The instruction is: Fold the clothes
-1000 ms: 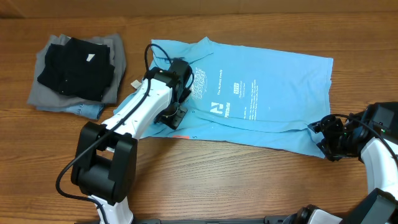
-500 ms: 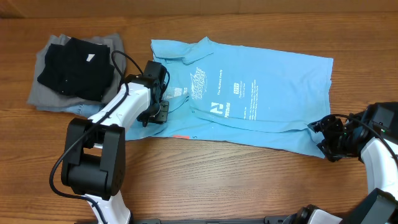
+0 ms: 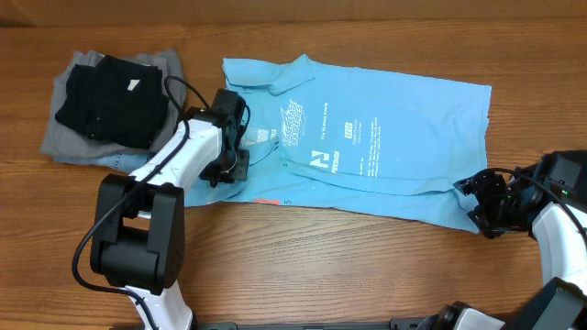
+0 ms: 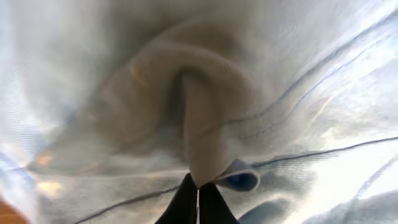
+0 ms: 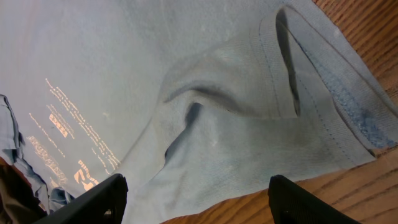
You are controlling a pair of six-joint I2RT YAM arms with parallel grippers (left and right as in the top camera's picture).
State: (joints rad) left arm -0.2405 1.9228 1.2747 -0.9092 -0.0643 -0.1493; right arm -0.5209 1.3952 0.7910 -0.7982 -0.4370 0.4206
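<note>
The light blue shirt lies spread on the wooden counter, collar toward the left. Its white and dark print sits in several blocks near the middle, too small to read from overhead. In the right wrist view the print shows as slanted rows of pale lettering that cannot be made out. A small red-orange label lies at the shirt's near edge, its writing too small to read.

The left gripper is clenched on a raised fold of the shirt at its left side, fingertips pressed together. The right gripper stands released, jaws wide, at the shirt's near right corner; whether it touches the cloth cannot be told.

Left of the shirt, a black garment with a white tag is stacked on a grey garment and a denim piece. The counter is brown wood with visible grain.
</note>
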